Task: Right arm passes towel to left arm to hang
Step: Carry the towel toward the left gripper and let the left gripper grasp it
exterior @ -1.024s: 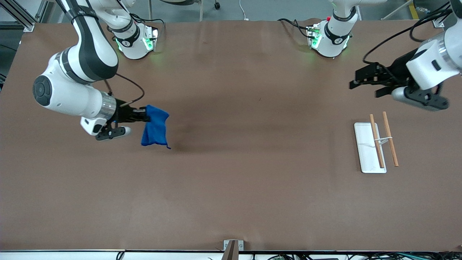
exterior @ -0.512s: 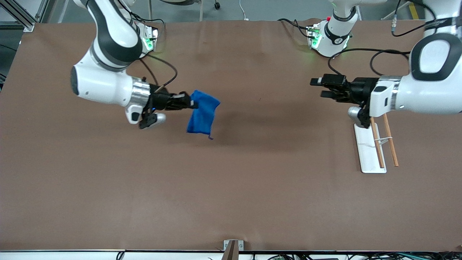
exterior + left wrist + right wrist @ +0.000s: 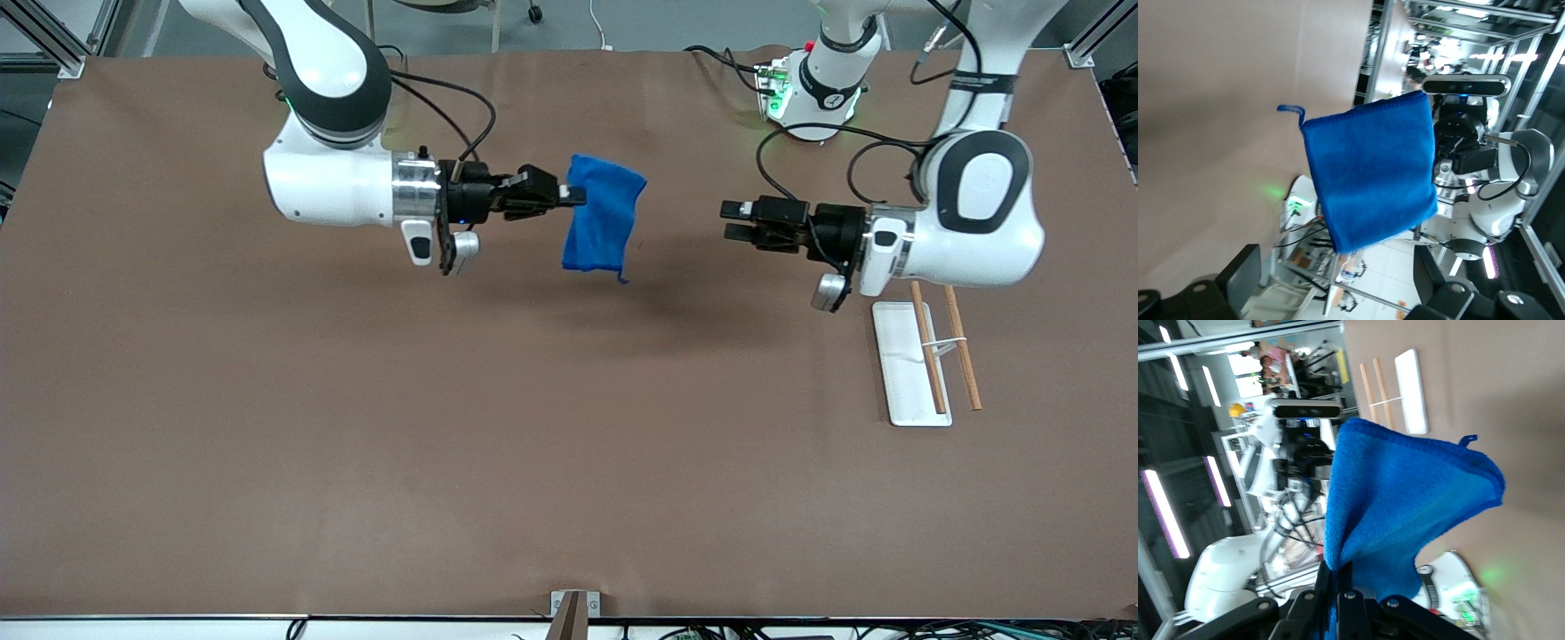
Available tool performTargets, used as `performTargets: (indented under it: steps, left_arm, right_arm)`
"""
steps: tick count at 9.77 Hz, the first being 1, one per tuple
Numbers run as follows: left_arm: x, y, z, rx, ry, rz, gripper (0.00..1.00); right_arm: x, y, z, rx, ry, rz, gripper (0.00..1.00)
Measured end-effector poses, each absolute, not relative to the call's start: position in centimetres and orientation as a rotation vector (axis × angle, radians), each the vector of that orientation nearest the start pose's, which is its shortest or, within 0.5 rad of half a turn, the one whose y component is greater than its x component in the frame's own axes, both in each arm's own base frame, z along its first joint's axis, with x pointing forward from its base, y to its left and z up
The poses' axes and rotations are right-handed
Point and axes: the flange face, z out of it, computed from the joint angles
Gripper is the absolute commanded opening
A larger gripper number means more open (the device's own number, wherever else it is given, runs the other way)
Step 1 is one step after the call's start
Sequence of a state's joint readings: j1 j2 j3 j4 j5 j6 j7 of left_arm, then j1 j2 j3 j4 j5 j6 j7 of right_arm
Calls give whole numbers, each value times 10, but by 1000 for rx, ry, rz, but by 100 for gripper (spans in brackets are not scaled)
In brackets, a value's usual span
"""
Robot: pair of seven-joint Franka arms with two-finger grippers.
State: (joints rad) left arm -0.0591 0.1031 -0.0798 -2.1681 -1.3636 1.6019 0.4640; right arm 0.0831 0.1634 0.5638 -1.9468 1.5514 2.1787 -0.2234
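Note:
The bright blue towel (image 3: 605, 227) hangs in the air over the middle of the table, a loose thread at its lower corner. My right gripper (image 3: 573, 193) is shut on the towel's upper corner; in the right wrist view the fingers (image 3: 1341, 577) pinch the cloth (image 3: 1405, 500). My left gripper (image 3: 733, 222) is open and empty. It points at the towel from the left arm's end with a gap between them. In the left wrist view the towel (image 3: 1371, 173) hangs ahead of the open gripper (image 3: 1338, 280), apart from its fingers.
A white flat base (image 3: 902, 373) with two wooden rods (image 3: 962, 354) lies on the table near the left arm's end, under the left arm's wrist. It also shows in the right wrist view (image 3: 1413, 390). The brown table (image 3: 569, 444) spreads around it.
My right arm has carried the towel from its own end to the middle of the table. My left arm has swung in toward the towel, gripper open.

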Motion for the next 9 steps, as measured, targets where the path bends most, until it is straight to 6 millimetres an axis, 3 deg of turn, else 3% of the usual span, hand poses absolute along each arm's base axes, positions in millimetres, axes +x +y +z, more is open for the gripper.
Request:
performTargets:
  steps: [5, 9]
  left_arm:
    - [464, -210, 365, 1506, 200, -208, 99]
    - [440, -218, 342, 1483, 246, -229, 95]
  right_arm:
    - [475, 426, 462, -1670, 180, 304, 0]
    - [471, 446, 457, -1652, 191, 279, 0]
